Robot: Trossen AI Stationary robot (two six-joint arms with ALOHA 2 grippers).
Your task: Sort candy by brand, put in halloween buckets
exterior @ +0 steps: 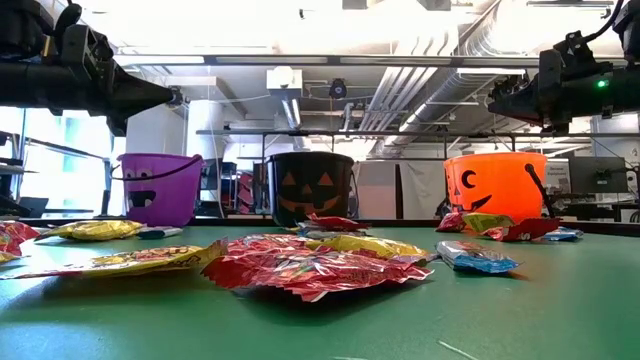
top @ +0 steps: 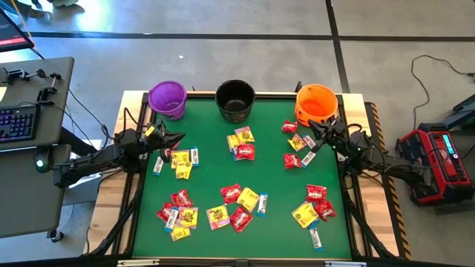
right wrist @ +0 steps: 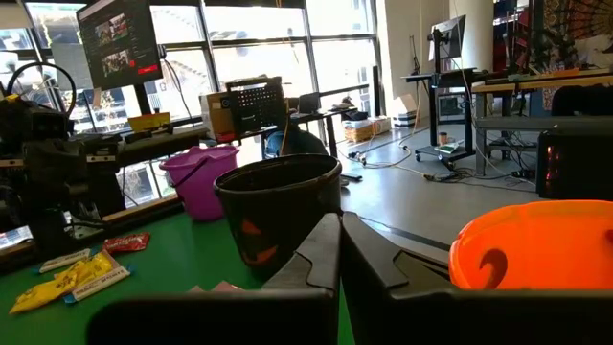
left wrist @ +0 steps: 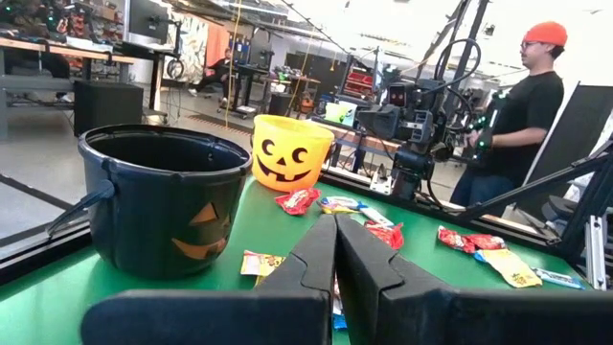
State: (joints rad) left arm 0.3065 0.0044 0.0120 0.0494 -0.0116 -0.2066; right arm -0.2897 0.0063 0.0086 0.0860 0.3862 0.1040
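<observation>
Green felt covered the table (top: 208,178), with three buckets along its far edge: purple (top: 167,99), black (top: 235,100), orange (top: 315,104). Some thirty-odd candy packets (top: 240,205) lay scattered in six loose clusters. Left gripper (top: 177,139) and right gripper (top: 315,129) both hung pressed together, empty.

— Where am I working?
— A robotics lab, as far as I see: bare ceiling ducts (exterior: 400,95), desks with monitors (right wrist: 120,40), a keyboard (top: 16,122), floor cables (top: 427,81), and a person (left wrist: 517,115) by another rig.
</observation>
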